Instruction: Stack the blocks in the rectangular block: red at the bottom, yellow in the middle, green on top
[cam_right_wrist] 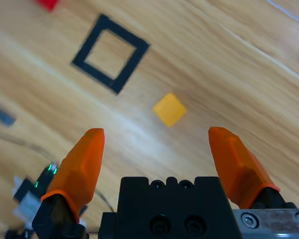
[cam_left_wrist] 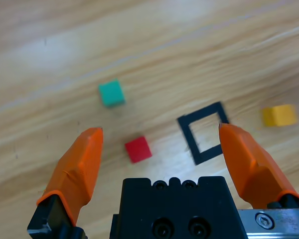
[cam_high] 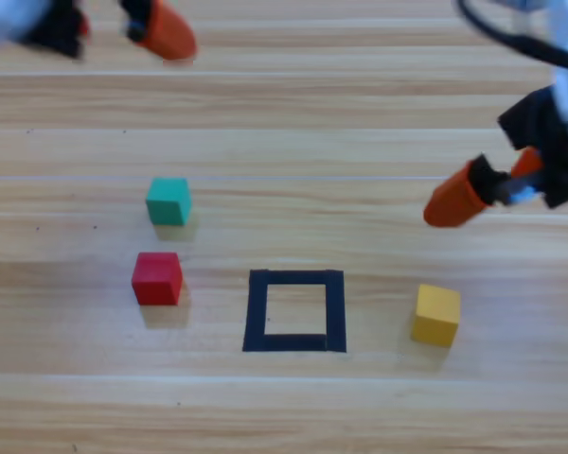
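At the upper left of the high view the left gripper (cam_high: 123, 33) hangs with its jaws spread wide and holding nothing, well above the green cube (cam_high: 168, 200) and the red cube (cam_high: 157, 278) at left centre, green just above red and apart from it. The black tape square (cam_high: 295, 310) lies low at centre, its opening bare. The yellow cube (cam_high: 436, 314) sits to its right, apart from it, and the right gripper (cam_high: 488, 189) hovers above the cube at the right edge, jaws wide and holding nothing.

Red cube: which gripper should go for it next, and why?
Probably the left gripper, jaws open, should descend onto the red cube: red goes in first, the black tape square holds nothing, and the right gripper hangs nearer the yellow cube.
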Robot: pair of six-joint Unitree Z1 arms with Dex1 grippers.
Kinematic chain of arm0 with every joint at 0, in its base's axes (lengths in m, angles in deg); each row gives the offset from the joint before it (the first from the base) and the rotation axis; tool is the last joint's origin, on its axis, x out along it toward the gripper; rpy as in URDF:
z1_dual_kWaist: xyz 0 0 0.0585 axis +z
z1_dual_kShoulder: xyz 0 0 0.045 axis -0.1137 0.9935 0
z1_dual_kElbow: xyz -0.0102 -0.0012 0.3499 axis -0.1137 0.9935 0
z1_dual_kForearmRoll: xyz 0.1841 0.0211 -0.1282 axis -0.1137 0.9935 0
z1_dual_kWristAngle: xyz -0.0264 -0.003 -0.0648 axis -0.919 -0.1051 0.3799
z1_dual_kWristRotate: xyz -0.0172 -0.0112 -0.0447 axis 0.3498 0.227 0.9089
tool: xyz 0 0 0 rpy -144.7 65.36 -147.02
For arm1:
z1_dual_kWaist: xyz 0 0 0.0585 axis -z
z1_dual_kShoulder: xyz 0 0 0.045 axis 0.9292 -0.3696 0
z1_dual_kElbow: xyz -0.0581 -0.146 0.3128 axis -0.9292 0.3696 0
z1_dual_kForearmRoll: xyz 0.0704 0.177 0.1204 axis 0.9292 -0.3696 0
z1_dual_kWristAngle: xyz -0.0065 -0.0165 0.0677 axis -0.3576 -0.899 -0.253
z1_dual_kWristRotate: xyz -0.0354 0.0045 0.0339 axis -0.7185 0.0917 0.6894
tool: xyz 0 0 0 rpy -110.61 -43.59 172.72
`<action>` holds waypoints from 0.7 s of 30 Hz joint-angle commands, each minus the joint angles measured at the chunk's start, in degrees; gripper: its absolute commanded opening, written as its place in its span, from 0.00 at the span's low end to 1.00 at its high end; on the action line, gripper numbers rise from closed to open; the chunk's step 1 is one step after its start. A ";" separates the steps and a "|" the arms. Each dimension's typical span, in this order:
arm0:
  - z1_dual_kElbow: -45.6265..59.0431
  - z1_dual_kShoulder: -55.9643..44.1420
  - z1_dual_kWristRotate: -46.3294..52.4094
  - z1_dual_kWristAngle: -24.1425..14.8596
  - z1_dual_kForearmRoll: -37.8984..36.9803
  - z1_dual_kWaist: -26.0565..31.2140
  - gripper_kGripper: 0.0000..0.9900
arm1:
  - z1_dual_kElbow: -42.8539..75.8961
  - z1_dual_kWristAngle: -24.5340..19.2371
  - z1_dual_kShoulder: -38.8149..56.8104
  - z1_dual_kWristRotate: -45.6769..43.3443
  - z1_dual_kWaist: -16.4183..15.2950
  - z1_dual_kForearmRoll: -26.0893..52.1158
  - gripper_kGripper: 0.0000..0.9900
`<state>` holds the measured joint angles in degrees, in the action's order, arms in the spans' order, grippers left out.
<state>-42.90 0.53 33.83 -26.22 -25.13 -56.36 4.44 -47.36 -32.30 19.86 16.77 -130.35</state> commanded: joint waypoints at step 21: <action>2.18 22.77 14.31 9.98 7.22 9.06 0.98 | 1.13 -2.29 -22.59 28.29 1.27 3.09 0.96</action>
<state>-42.46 19.81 45.47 -15.93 -17.62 -47.82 4.58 -50.54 -49.48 47.42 17.50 -129.34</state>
